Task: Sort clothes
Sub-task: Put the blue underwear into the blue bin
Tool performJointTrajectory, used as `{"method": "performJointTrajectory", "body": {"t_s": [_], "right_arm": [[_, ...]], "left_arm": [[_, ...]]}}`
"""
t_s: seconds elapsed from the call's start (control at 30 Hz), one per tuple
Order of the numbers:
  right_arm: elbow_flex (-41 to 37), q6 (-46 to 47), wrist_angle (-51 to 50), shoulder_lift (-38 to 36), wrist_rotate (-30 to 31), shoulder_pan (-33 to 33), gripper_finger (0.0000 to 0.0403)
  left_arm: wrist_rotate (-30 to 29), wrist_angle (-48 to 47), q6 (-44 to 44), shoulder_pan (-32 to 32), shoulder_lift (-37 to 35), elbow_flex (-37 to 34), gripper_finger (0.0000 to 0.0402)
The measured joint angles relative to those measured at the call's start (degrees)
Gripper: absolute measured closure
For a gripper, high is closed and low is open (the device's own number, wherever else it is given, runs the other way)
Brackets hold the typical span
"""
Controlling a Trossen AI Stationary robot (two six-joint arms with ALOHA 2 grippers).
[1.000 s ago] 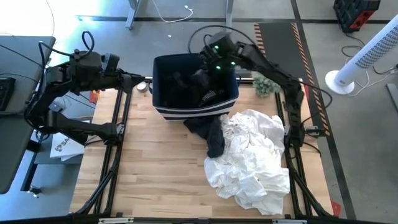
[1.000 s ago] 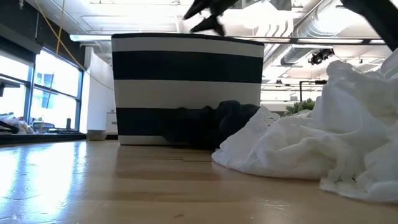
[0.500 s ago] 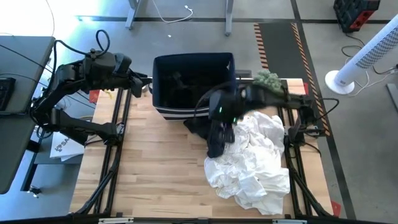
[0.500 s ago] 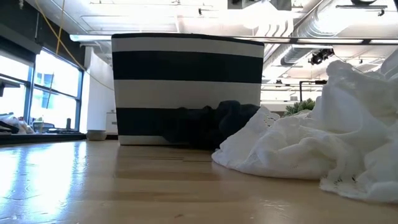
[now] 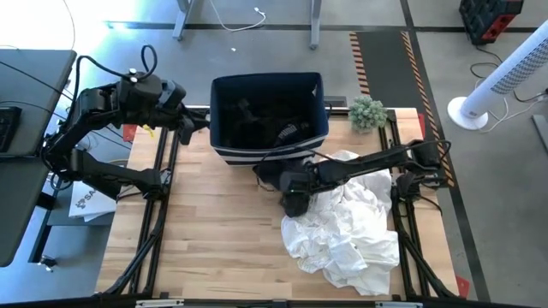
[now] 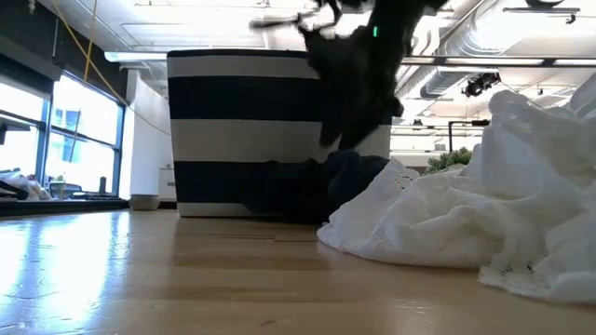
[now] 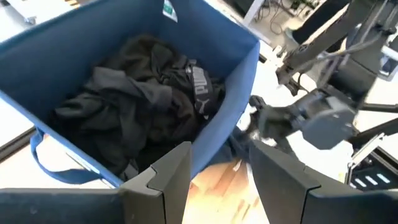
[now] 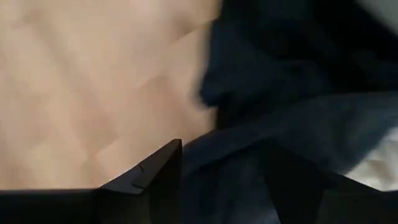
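A dark navy garment [image 5: 270,177] lies on the table against the front of the navy striped bin [image 5: 257,154], partly under a pile of white clothes [image 5: 351,227]. My right gripper [image 5: 294,198] is open just over this garment [image 8: 280,93], fingers pointing down; the low view shows it [image 6: 345,121] above the dark cloth [image 6: 317,186]. Black clothes [image 7: 143,93] lie inside the bin [image 7: 236,68]. My left gripper [image 5: 190,120] is open and empty beside the bin's left wall, above its rim. My right gripper stands open over the dark navy garment's edge near the bin, coming from above. The cloth shows between its two fingers [image 8: 161,168] in the right wrist view. Whether the fingers touch the cloth, I cannot tell.
A small green plant [image 5: 366,111] stands at the table's far right, beside the bin. The white pile [image 6: 466,223] covers the table's right half. Bare wood [image 5: 205,231] lies to the left and near side. A white fan [image 5: 505,77] stands off the table.
My right gripper has left the space over the bin, gone toward the table's near edge and come down over the dark navy garment in front of the bin. My left gripper has gone toward the bin's left wall. The clothes have stayed where they were.
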Motion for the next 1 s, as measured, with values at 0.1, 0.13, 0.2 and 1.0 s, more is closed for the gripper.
{"method": "performJointTrajectory", "body": {"t_s": [0.1, 0.13, 0.2, 1.0], "right_arm": [[-4.8, 2.7, 3.5, 0.9, 4.9, -1.2, 0.0194], [-6.1, 3.3, 4.0, 1.6, 4.7, -1.7, 0.0195], [-8.1, 5.1, 4.9, 3.4, 1.3, -2.9, 0.0203], [41.6, -26.6, -4.4, -7.4, -14.1, -11.4, 0.0385]], "left_arm": [[0.2, -0.9, -0.3, 0.0, 0.0, 0.0, 0.0243], [0.2, -1.2, -0.9, 0.0, 0.0, 0.0, 0.0243], [0.2, -1.3, -1.5, 0.0, 0.0, 0.0, 0.0243], [-2.3, 1.0, -9.1, 0.0, 0.0, 0.0, 0.0243]]}}
